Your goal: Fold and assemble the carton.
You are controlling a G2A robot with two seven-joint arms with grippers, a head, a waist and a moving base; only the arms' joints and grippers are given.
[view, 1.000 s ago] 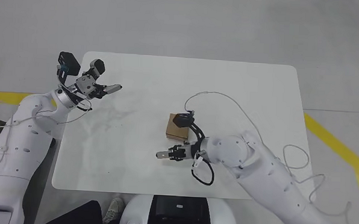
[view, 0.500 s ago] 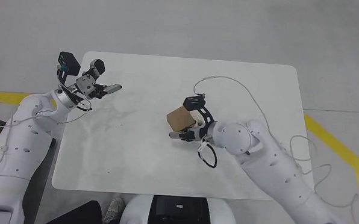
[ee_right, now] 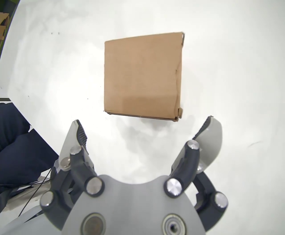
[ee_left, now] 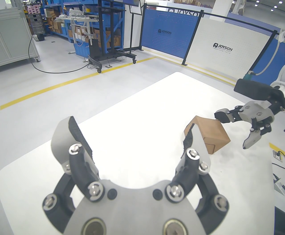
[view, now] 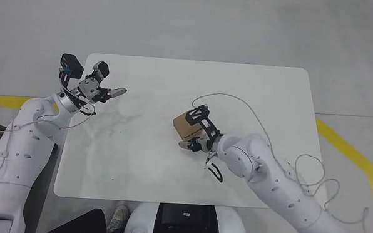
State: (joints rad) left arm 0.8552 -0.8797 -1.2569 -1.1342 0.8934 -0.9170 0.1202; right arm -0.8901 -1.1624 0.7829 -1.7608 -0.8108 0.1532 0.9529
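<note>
- Now the carton (view: 187, 123) stands as a closed brown box near mid-table, somewhat toward the R arm's side. Its top face is shut & flat.
- Done, by the look of it: walls up, top closed.
- Left, prob.: one edge seam looks a bit wavy, w/ a small tab poking out at a corner. A side flap shows in the left wrist view. So a last tuck or press may be due. Underside is hidden, can't judge it.
- R gripper (ee_right: 143, 124): fingers spread wide, nothing held. It hangs just beside the carton w/ one fingertip at the box's upper edge. Whether it touches can't be told.
- L gripper (ee_left: 131, 129): also wide open & empty, hovering over the table's far-left corner. It is well apart from the carton and pointed off past it.
- Table (view: 269, 95): white, rounded corners, faint grey scuffs around the carton.
- Room: grey floor w/ a yellow line (ee_left: 66, 82), blue pegboard panels (ee_left: 169, 42), shelving w/ blue bins (ee_left: 64, 24) behind.
</note>
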